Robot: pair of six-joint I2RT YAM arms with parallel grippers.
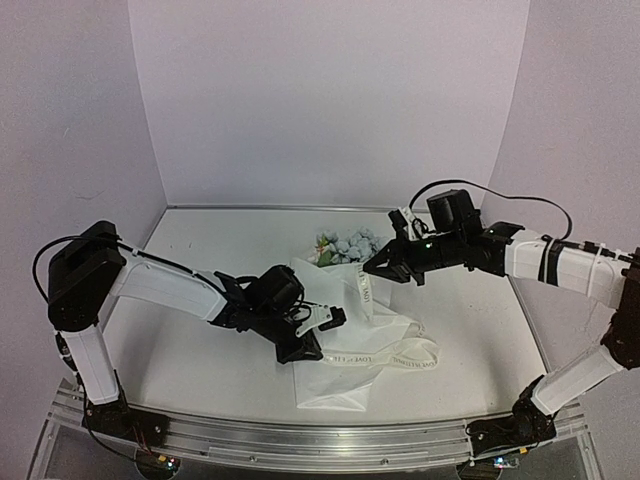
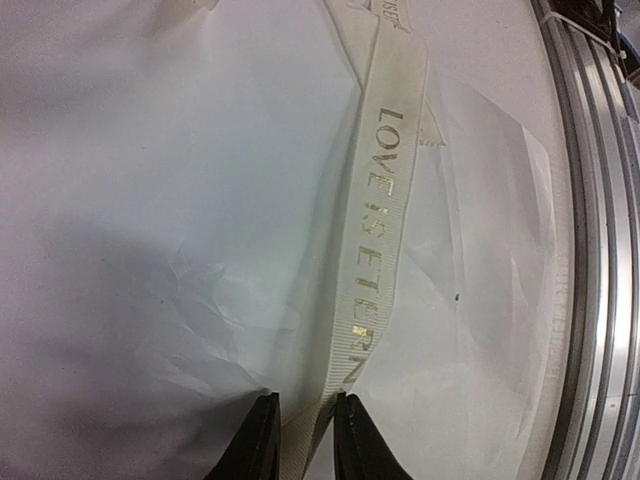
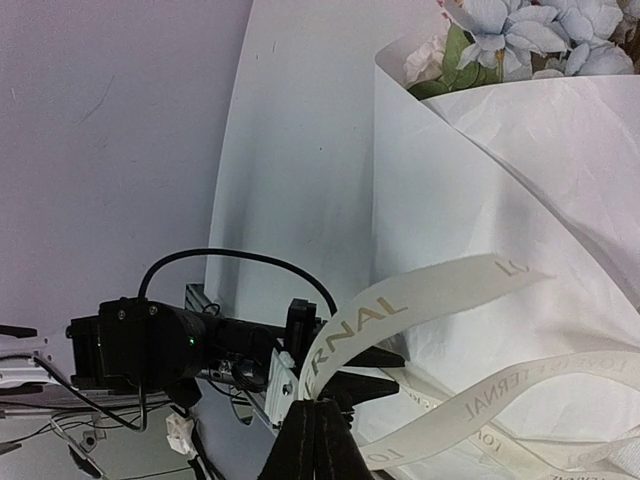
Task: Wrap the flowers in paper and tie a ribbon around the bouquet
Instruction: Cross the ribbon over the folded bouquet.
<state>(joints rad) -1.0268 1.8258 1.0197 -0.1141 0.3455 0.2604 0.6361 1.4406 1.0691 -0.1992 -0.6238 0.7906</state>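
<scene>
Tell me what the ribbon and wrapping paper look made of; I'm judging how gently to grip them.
The ribbon: apparently woven fabric, cream and matte; fine cross ribs show beside the gold printed lettering. The paper: thin white tissue-like sheet, matte; it holds sharp creases and crinkles, and looks slightly translucent.

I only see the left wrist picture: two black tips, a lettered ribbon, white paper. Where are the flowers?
Observer: The flowers poke out of the far end of the paper, away from the arms' bases.
Operator: And the other arm?
Observer: The right gripper is shut on the ribbon, holding it lifted above the paper.
Operator: What's behind all this?
Observer: Plain pale walls enclose the table.
</scene>
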